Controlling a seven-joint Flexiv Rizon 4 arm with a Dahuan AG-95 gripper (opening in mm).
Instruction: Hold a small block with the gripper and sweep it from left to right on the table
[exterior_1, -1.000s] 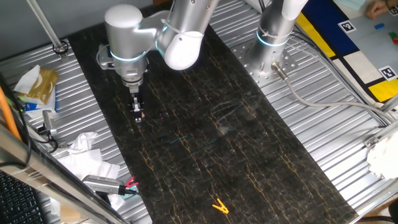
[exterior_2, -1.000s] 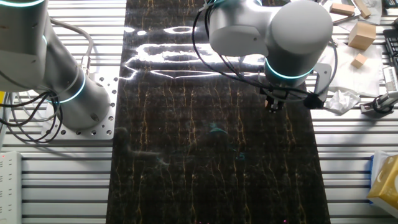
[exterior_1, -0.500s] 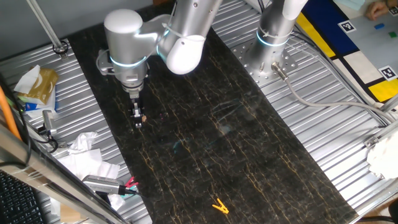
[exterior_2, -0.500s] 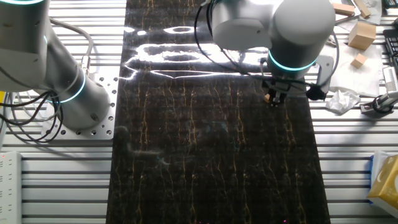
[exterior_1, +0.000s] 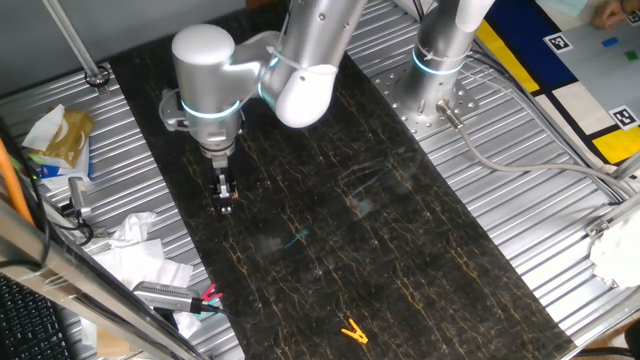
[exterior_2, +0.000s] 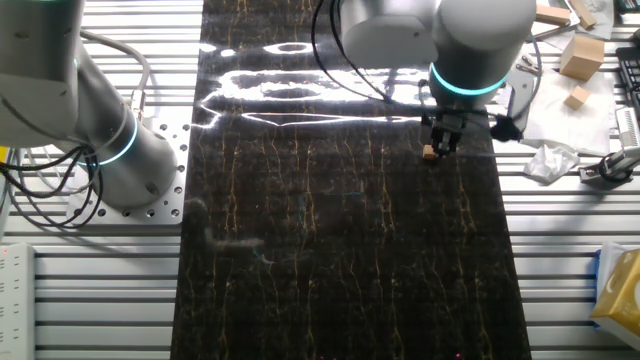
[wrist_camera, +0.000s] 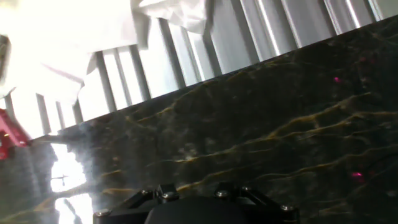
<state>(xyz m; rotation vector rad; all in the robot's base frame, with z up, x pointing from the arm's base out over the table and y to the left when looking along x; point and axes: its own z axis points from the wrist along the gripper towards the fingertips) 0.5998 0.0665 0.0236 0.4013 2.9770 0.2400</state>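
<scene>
The gripper (exterior_1: 226, 203) hangs black and small below the silver arm with its blue ring, its tips down at the dark veined table (exterior_1: 380, 230) near that slab's left edge. In the other fixed view the gripper (exterior_2: 441, 150) stands near the table's (exterior_2: 330, 250) right edge. There the small block (exterior_2: 429, 153), a tiny tan cube, shows at its fingertips, and the jaws look shut on it. The fingers hide most of the block in the first fixed view. The hand view shows only the gripper's black base over the table (wrist_camera: 280, 124); fingertips and block are out of frame.
A yellow clip (exterior_1: 352, 331) lies near the table's front end. A second upright silver arm (exterior_1: 440, 50) stands on ribbed metal at the back. Crumpled white paper (exterior_1: 135, 250) and clutter lie just beyond the table edge beside the gripper. Wooden blocks (exterior_2: 580, 55) sit on the metal.
The gripper has shifted a short way along the table near its edge, with the block staying at its fingertips. The second arm and the clip have not moved.
</scene>
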